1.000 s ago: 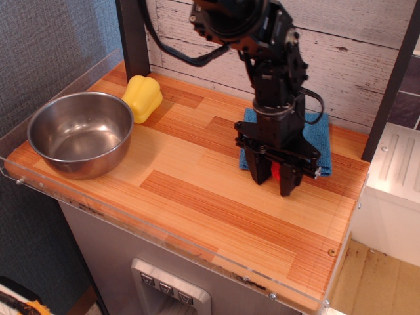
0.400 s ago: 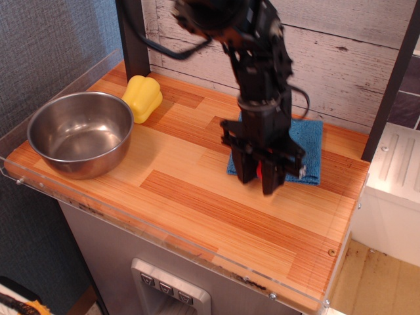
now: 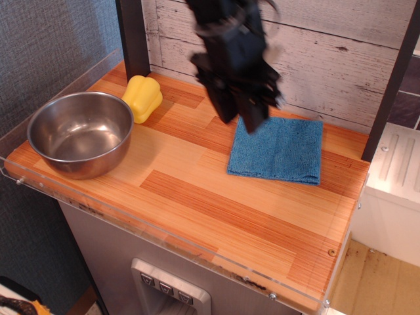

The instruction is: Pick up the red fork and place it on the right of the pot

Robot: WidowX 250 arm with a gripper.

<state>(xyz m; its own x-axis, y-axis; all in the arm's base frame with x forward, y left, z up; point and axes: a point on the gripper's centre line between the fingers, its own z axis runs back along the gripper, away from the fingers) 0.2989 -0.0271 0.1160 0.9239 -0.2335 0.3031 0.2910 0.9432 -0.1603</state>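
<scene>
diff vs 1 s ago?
The gripper rose off the blue cloth and swung up-left; it is blurred, and the red fork seen between its fingers earlier no longer shows. The cloth slid slightly left. The pot and yellow pepper toy stayed put.

Even, soft indoor lighting; gripper point(image 3: 240, 111) and arm smeared by motion blur; dull highlights inside the pot point(image 3: 80, 133); table point(image 3: 197, 197) and cloth point(image 3: 279, 149) sharp.

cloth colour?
Blue cloth, plain, clearest in the observation.image view.

High front view (angled down)
</scene>
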